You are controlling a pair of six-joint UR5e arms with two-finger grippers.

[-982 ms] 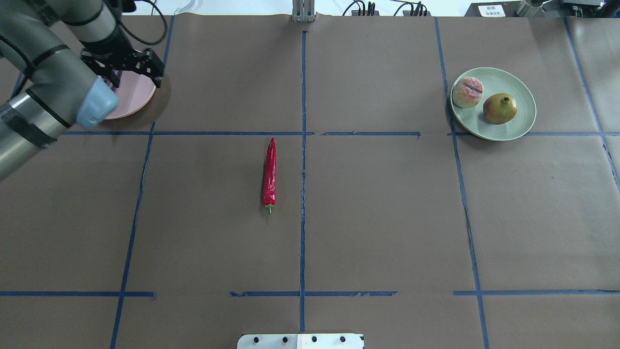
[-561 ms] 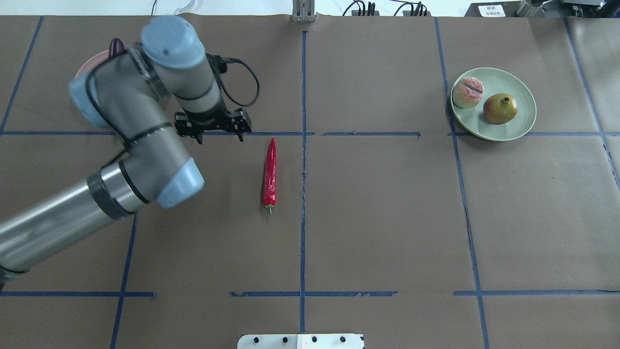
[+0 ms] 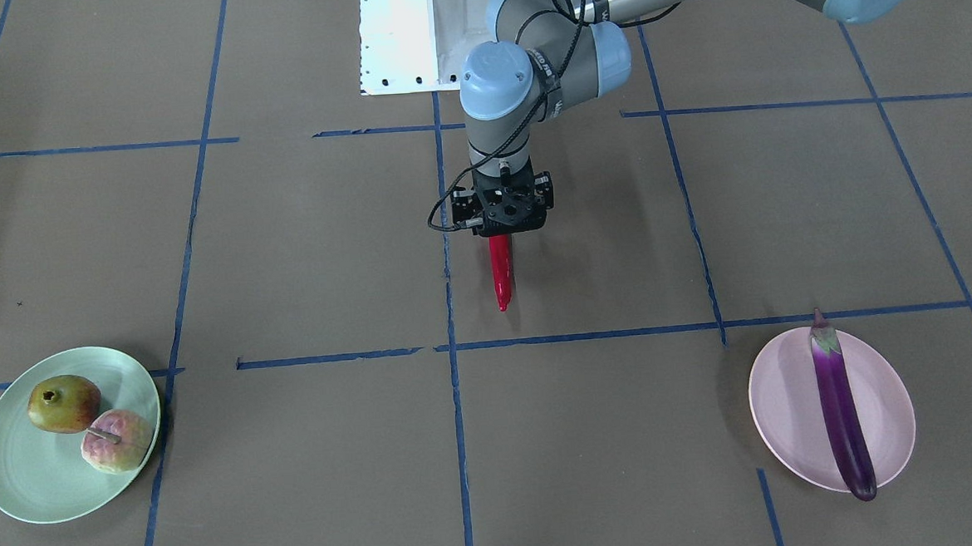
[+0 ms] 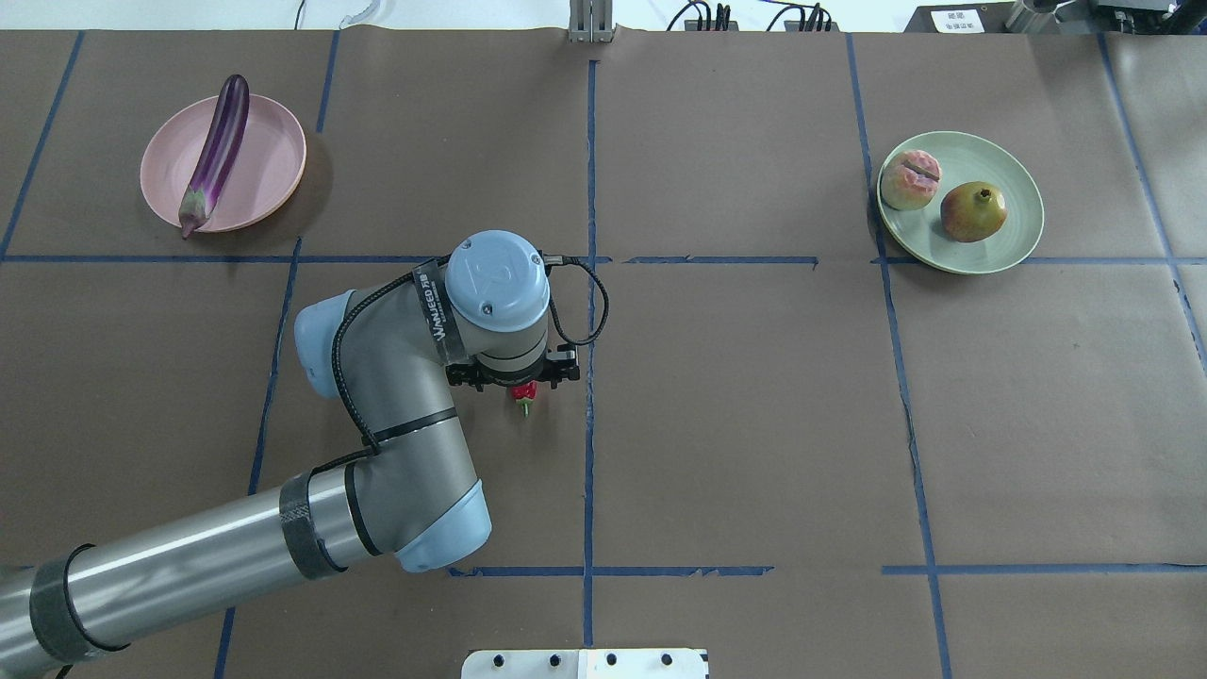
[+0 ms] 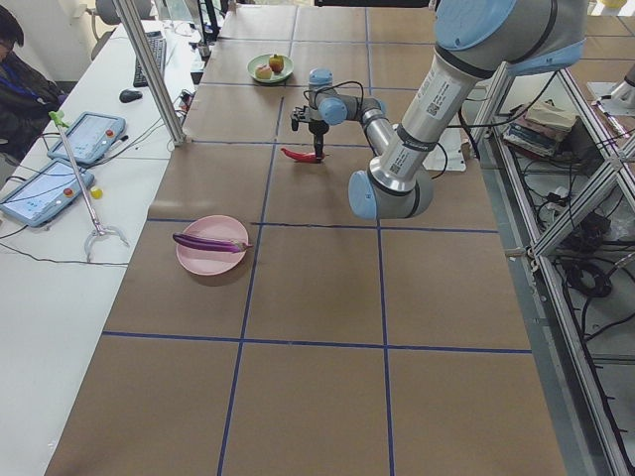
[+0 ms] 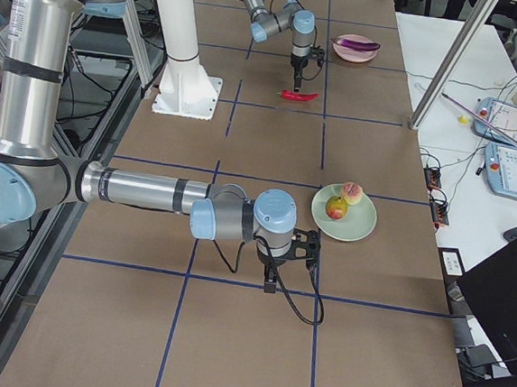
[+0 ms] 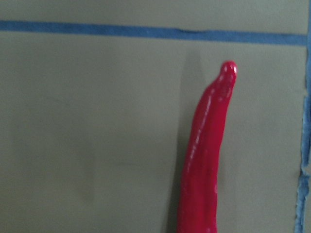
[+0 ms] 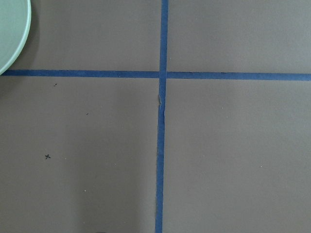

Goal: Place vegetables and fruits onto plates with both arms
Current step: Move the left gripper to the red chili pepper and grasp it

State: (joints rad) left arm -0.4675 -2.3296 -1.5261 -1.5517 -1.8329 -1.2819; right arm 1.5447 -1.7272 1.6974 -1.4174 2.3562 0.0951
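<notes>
The red chili pepper (image 3: 501,272) lies on the table's middle, beside the centre tape line. My left gripper (image 3: 503,226) points straight down over its stem end and looks open; only the green stem (image 4: 525,404) and a bit of red show under it from overhead. The left wrist view shows the chili (image 7: 204,160) lying free, with no fingers in frame. The purple eggplant (image 4: 215,151) lies across the pink plate (image 4: 273,160). The pomegranate (image 4: 973,211) and the peach (image 4: 910,179) sit on the mint plate (image 4: 1014,236). My right gripper (image 6: 270,281) hangs above the table near the mint plate; I cannot tell whether it is open or shut.
Blue tape lines (image 4: 590,189) divide the brown table cover into squares. The white robot base (image 3: 415,35) stands at the table's near edge. A side desk with tablets (image 5: 60,159) and metal posts (image 5: 149,69) runs along the far edge.
My left arm has swung from the pink plate, where the eggplant now lies uncovered, to the table's middle and come down over the chili's stem end. The chili has not moved.
</notes>
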